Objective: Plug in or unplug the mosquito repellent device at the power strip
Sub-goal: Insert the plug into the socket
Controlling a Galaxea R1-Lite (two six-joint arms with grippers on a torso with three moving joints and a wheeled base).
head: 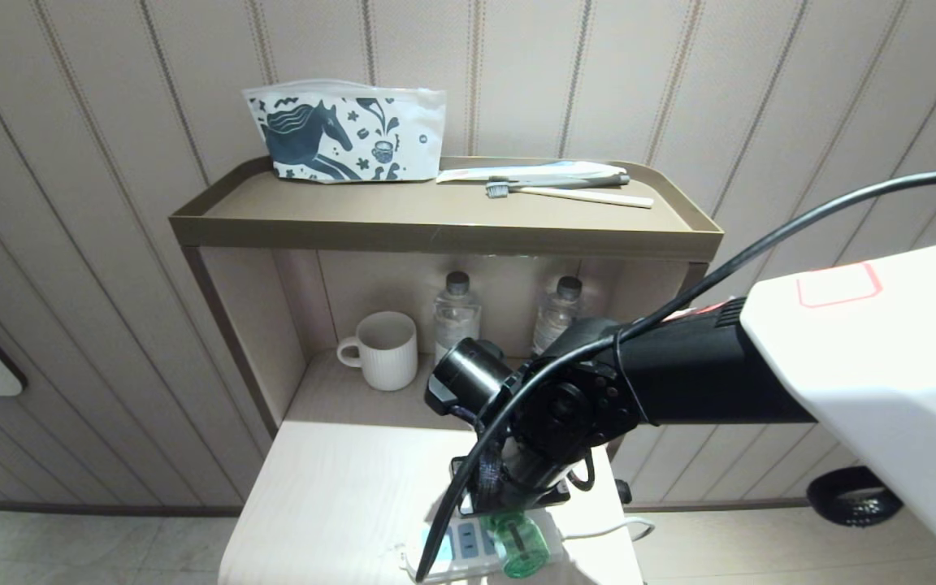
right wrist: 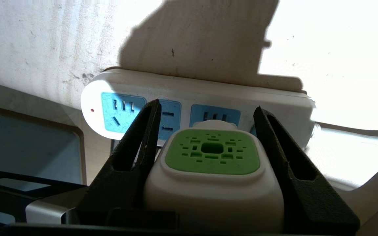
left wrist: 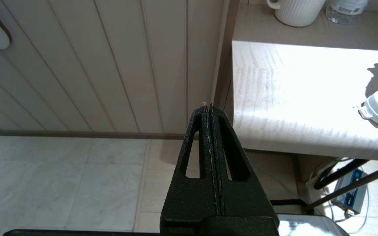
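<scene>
While my right gripper (right wrist: 208,131) clamps the mosquito repellent device (right wrist: 212,170), the power strip (right wrist: 195,98) lies directly ahead, lengthwise across my fingers.

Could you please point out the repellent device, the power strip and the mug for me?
Repellent device (right wrist: 211,150): right wrist view, green top patch.
Power strip (right wrist: 123,113): right wrist view, end socket face.
Mug (head: 387,351): head view, ribbed side.

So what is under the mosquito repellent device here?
The power strip lies directly beneath the mosquito repellent device, which sits between the jaws of the right gripper. Light-blue socket faces show beside it; the device covers its own plug, so how deep it sits cannot be seen.
</scene>
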